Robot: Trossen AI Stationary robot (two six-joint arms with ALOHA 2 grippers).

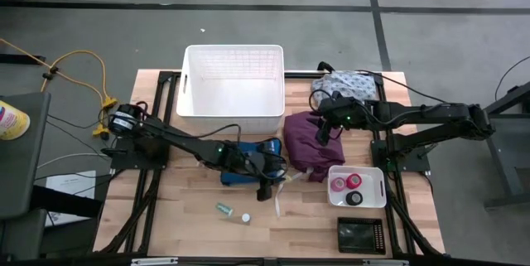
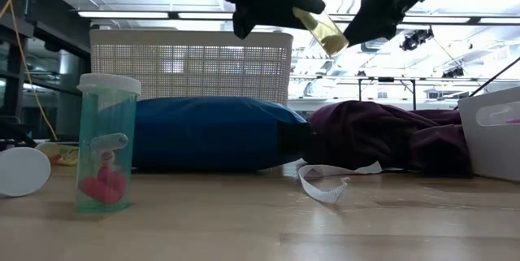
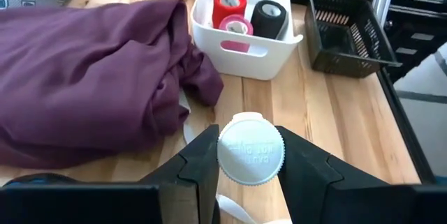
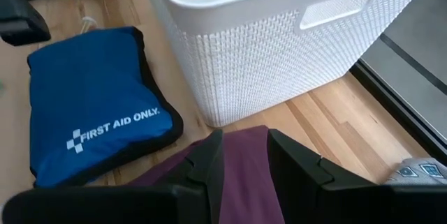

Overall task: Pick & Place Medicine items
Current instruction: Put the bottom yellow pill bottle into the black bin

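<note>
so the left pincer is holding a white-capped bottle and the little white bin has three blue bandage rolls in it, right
Not blue. The left wrist view shows the rolls in the white bin are red, pink and black. The left pincer does hold a white-capped bottle.

The high view looks straight down on the whole table (image 1: pixel 199 224). The low view sits at table-top level, close to a green vial (image 2: pixel 106 143). Both wrist views look past their jaws; the purple cloth (image 3: pixel 84 77) shows in all four.
</note>
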